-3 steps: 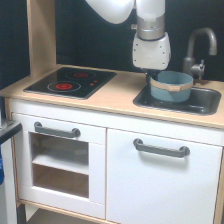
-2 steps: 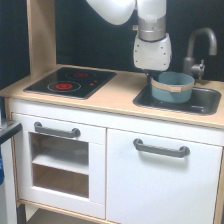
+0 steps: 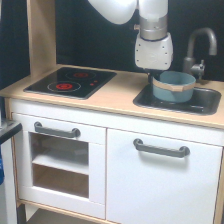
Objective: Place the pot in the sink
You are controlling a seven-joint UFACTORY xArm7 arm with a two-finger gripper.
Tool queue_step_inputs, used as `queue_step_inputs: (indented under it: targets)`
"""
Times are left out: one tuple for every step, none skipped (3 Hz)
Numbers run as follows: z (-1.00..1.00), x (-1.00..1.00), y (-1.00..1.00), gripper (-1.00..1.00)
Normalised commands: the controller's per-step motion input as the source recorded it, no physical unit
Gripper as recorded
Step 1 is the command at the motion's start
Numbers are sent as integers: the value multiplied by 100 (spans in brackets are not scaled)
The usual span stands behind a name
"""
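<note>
One pot (image 3: 173, 86) is hanging just above the sink (image 3: 210, 102) | gripper (image 3: 156, 75) is hanging at its rim, fingers hidden, grasp unclear | pot is looking light, rigid, smooth; rim is offering best hold.

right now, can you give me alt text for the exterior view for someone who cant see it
A white robot arm reaches down at a pale blue-grey pot that hangs just above the dark sink of a toy kitchen; its fingers are hidden behind the pot. A grey faucet stands behind the sink, and a black hob with red rings lies to the view's left.
</note>
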Motion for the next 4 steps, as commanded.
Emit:
queue_step_inputs:
  targets:
    - [-23,-2,0,54]
    - [8,-1,-8,97]
    - [40,-2,-8,100]
    - [49,-12,-8,100]
